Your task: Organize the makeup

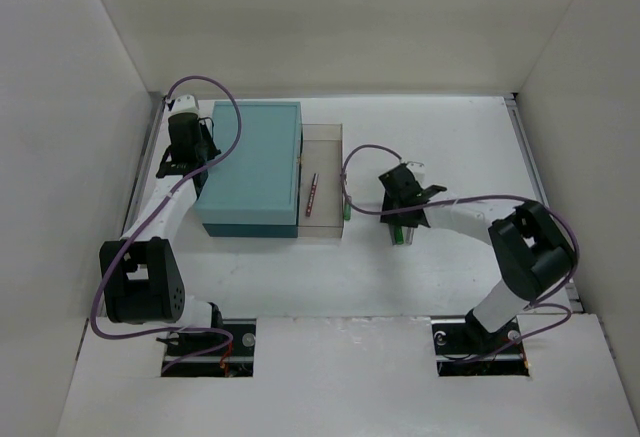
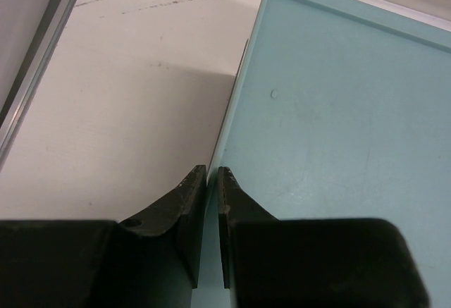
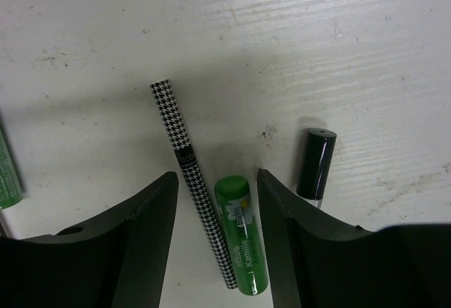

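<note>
My right gripper [image 3: 217, 173] is open, low over the table. Between its fingers lie a thin black-and-white checked pencil [image 3: 190, 202] and a green tube [image 3: 243, 241], side by side, touching neither finger. A clear bottle with a dark cap [image 3: 315, 161] lies just outside the right finger. In the top view this gripper [image 1: 400, 225] is right of the clear drawer [image 1: 335, 137], which holds a red pencil [image 1: 312, 195]. A green pencil [image 1: 347, 209] lies beside the drawer. My left gripper [image 2: 213, 170] is shut on the teal box's left edge [image 2: 232, 103]. The pot and sponge are out of view.
The large teal box [image 1: 250, 167] stands at the back left, its clear drawer pulled out to the right. White walls close in the table on three sides. A metal rail [image 2: 35, 61] runs along the left wall.
</note>
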`<state>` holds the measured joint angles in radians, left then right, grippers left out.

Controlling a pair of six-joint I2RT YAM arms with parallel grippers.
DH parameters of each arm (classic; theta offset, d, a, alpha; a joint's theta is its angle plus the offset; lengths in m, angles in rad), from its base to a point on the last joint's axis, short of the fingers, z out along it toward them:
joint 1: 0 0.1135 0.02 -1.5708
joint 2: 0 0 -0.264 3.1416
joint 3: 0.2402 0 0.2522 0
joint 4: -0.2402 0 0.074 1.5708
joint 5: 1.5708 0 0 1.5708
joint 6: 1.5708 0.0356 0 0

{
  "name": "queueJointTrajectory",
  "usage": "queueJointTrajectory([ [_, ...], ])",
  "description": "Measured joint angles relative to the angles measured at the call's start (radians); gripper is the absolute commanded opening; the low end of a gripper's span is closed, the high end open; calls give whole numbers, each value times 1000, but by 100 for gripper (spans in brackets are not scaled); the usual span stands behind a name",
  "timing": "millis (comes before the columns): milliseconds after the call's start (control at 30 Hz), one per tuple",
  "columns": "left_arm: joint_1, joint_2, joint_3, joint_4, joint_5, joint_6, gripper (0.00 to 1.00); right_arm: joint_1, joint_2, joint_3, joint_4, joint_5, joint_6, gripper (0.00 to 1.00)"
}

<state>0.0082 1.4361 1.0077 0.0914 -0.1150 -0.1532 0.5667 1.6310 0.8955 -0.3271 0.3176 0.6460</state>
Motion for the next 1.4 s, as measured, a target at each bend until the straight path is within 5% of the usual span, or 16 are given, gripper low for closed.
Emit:
queueJointTrajectory([
  [167,0,-1,0,-1,0,0,9,0,-9,-19,13,11,16,29],
  [500,0,-3,-1,-3,0,0,9,28,-62,-46,13,0,40,15],
  [700,0,-5,-2,-3,0,0,9,58,-140,0,-14,-11,22,13],
  [900,0,-5,-2,-3,0,0,9,130,-114,223,-14,-57,-32,12],
  [1400,0,-5,-2,-3,0,0,9,206,388,647,43,-168,21,20],
])
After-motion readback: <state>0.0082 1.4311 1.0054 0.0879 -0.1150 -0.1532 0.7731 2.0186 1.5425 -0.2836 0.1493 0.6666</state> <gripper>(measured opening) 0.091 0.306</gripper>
